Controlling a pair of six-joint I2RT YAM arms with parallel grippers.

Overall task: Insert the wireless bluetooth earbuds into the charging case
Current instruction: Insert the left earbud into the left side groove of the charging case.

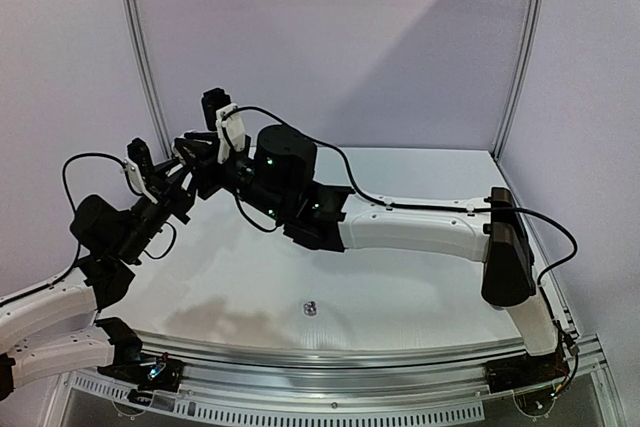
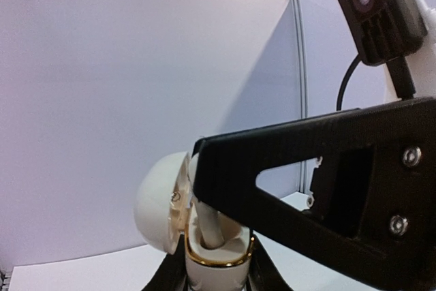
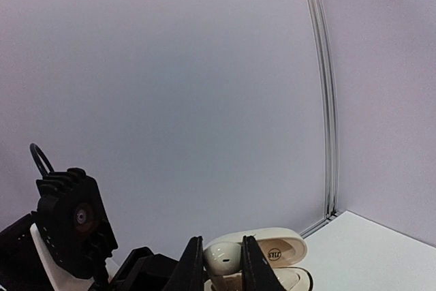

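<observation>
Along the near edge of the counter (image 1: 420, 307) runs a ribbed metal rail (image 1: 350, 353), with the two arm bases bolted at its left and right ends. Just beyond the rail, near the middle, a tiny grey thing (image 1: 309, 308) lies alone on the white surface, well apart from both arms, with bare counter on every side of it. Farther in, the right arm (image 1: 410, 232) stands up along the right edge, bends at its dark elbow and reaches leftward across the middle of the counter. The grey thing sits in the strip between this arm and the rail. The left arm (image 1: 55, 309) lies along the left edge, close to the left wall.

Both hands meet in the air over the far left part of the counter, near the left corner post (image 1: 140, 57). The left hand (image 2: 216, 281) is clamped from below on the body of the white charging case (image 2: 204, 270), holding it upright with its lid (image 2: 158, 204) swung open to the left. The right hand (image 3: 221, 267) is pinched on a glossy white earbud (image 3: 223, 255). In the left wrist view one of its black fingers (image 2: 306, 168) crosses in front of the case, and the earbud's lower end dips inside the gold rim (image 2: 225, 259). How deep it sits cannot be told. Behind the hands the back wall (image 1: 330, 37) stands close, and the far right of the counter runs out to the right post (image 1: 522, 57).
</observation>
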